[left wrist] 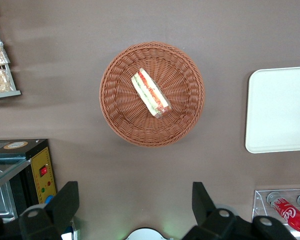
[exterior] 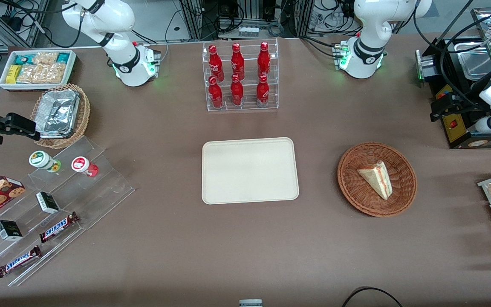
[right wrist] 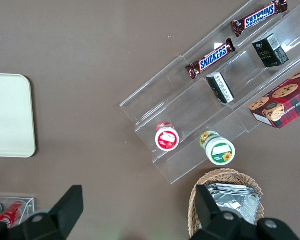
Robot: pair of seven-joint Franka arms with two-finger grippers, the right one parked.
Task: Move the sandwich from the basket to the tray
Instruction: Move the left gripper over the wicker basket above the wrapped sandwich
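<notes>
Hovering my gripper [left wrist: 135, 210], fingers spread, high above the basket [left wrist: 121, 112], sandwich [left wrist: 150, 93] unlifted, tray [exterior: 249, 170] bare.

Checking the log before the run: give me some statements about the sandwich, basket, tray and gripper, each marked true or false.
1. The sandwich lies in the basket. True.
2. The tray holds a bottle. False: nothing rests on it.
3. The gripper is open, above the table, holding nothing. True.
4. The basket touches the tray. False: bare table separates them.
5. The sandwich stands on its crust edge outside the basket. False: it lies inside.
</notes>
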